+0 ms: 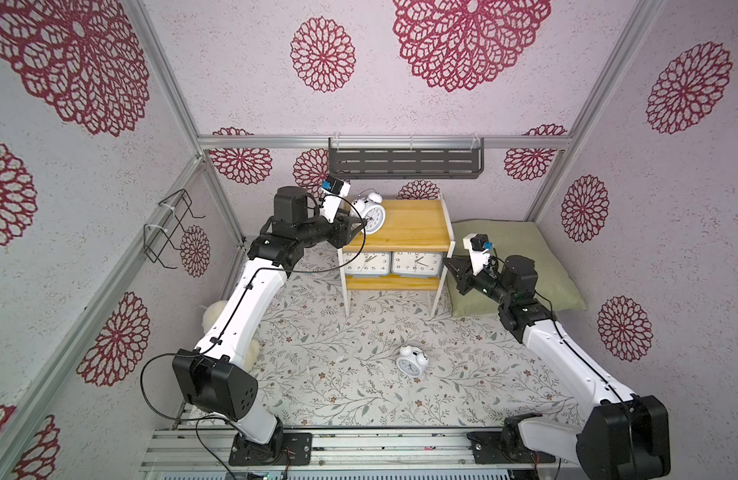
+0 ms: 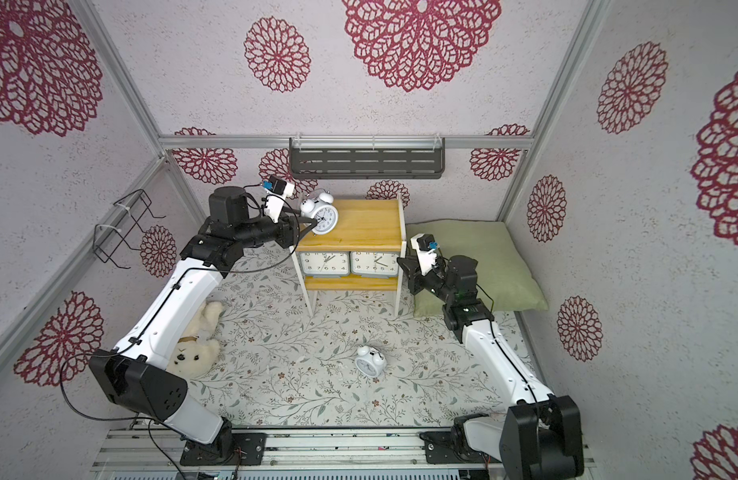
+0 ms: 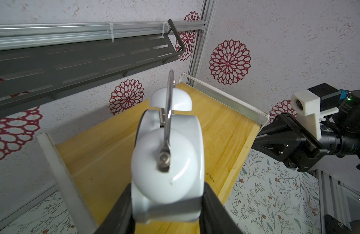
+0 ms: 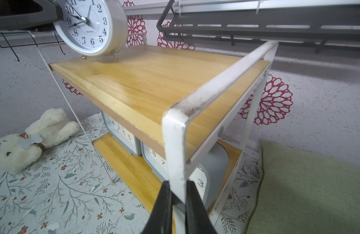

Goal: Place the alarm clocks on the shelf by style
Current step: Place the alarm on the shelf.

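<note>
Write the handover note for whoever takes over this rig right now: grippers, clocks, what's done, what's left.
Left gripper: shut on a round twin-bell clock, held at the left end of the shelf top board; I cannot tell whether its feet touch the wood.
Right gripper: shut on the shelf's front right white leg, apparently steadying it.
Done: both grey rectangular clocks stand side by side on the lower board.
Left: set down and release the held clock, then fetch the second round clock, lying on the floral mat, and put it on top too.
</note>
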